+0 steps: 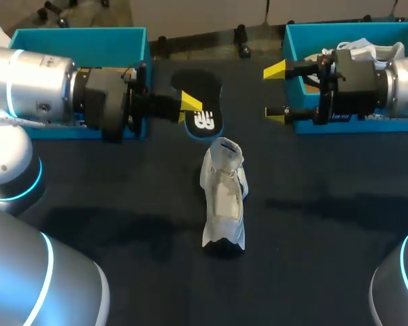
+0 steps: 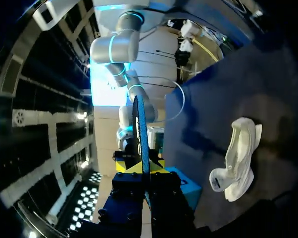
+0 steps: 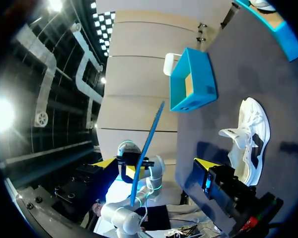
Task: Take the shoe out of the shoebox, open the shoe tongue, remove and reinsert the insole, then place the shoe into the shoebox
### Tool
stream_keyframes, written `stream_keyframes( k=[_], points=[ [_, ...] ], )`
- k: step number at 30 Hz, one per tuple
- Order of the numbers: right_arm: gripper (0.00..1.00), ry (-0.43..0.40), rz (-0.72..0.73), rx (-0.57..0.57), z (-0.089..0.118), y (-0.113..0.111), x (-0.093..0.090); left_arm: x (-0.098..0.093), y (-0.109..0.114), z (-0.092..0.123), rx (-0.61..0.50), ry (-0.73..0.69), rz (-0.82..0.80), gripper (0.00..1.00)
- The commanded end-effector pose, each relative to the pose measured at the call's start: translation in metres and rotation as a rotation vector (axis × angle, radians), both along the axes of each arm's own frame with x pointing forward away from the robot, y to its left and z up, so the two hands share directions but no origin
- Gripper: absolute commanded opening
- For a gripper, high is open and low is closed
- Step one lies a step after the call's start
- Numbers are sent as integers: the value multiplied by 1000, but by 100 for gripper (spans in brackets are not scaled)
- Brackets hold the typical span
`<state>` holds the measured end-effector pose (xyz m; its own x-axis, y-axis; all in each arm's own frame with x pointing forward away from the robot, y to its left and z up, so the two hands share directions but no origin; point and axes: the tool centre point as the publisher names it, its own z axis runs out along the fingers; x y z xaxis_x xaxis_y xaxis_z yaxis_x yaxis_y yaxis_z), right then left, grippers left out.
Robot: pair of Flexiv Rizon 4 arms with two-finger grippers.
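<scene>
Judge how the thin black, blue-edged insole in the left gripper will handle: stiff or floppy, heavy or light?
The thin black, blue-edged insole juts from the left gripper with only a slight bow, so probably springy, not limp. Edge-on it looks very thin, so likely light. Held by one side edge, it may flex when pushed into the white shoe.

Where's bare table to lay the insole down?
Bare table flanks the shoe: left of it, nearer than the left box; right of it, nearer than the right box. Crowded between the boxes: insole, left gripper, right gripper.
</scene>
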<state>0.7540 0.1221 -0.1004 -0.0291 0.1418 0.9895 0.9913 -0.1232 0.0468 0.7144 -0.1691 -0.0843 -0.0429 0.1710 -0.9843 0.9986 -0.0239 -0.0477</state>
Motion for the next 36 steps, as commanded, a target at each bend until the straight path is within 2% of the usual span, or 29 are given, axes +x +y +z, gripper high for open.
stream_keyframes(
  k=[1, 7, 24, 26, 27, 29, 32, 36],
  points=[
    [100, 8, 10, -4, 0, 4, 5, 3, -5, -9, -147, -490, -55, 0],
    [100, 23, 29, -2, -1, 8, 3, 6, -9, -16, -172, -515, -90, 0],
    [99, 20, 36, 25, 5, 21, -3, 9, -21, -17, -189, -368, -57, 0],
    [93, 19, 37, 26, 5, 23, -4, 9, -23, -19, -183, -364, -59, 0],
    [85, 22, 42, 25, 5, 24, -4, 10, -24, -20, -171, -359, -62, 0],
    [57, 29, 50, 23, 4, 27, -4, 9, -28, -23, -161, -359, -74, 0],
    [58, 35, 55, 24, 3, 28, -5, 6, -35, -24, -133, -348, -99, 0],
    [51, 37, 65, 25, 4, 32, -5, 4, -43, -26, -107, -341, -121, 0]
  ],
)
